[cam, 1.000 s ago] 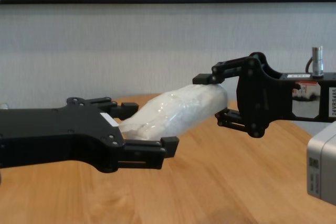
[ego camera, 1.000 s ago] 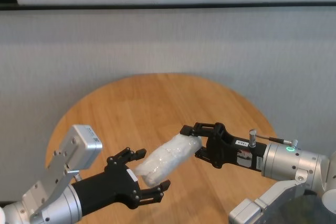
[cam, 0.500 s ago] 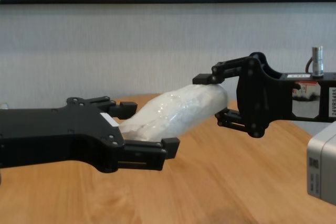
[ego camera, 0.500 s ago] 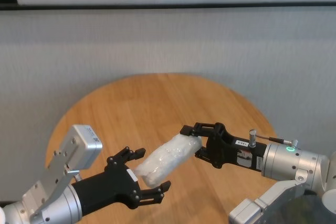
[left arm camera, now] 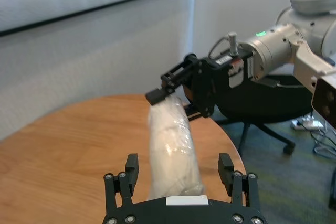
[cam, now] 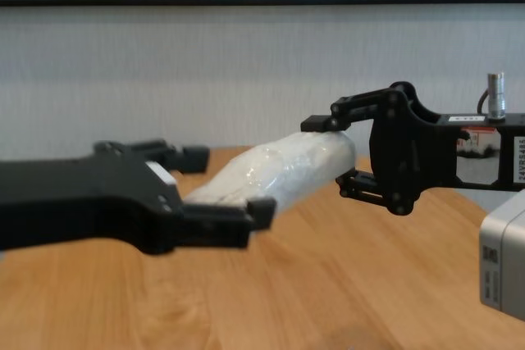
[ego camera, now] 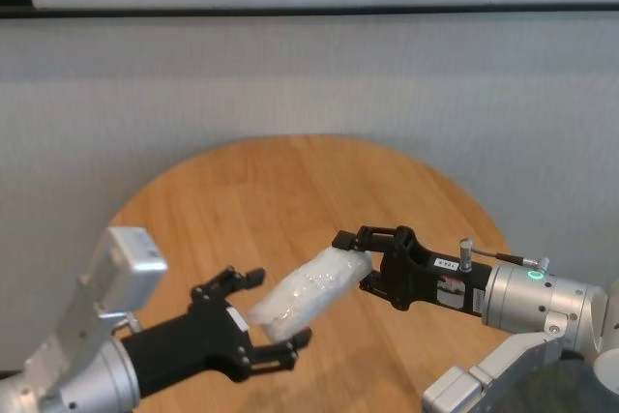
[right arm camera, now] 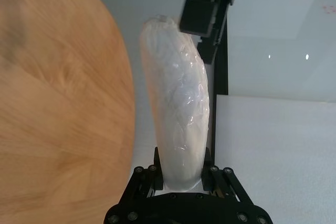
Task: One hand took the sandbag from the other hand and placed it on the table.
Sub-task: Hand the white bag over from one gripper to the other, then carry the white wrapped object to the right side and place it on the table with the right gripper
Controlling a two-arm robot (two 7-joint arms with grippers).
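Mid-handover above the tabletop (ego camera: 290, 200), the right pincer (ego camera: 366, 260) clamps one end of the sandbag (ego camera: 308, 292) while the left pincer (ego camera: 253, 321) stands spread, gripping nothing; next, pulling the left pincer away.

Probably an office: swivel chair (left arm camera: 262, 124), carpet (left arm camera: 294, 182).

We note left gripper (cam: 215, 184) motion-blurred in chest view; sandbag (cam: 279, 173) near end hidden behind its finger; table (ego camera: 290, 200) near edge cut off, head view.
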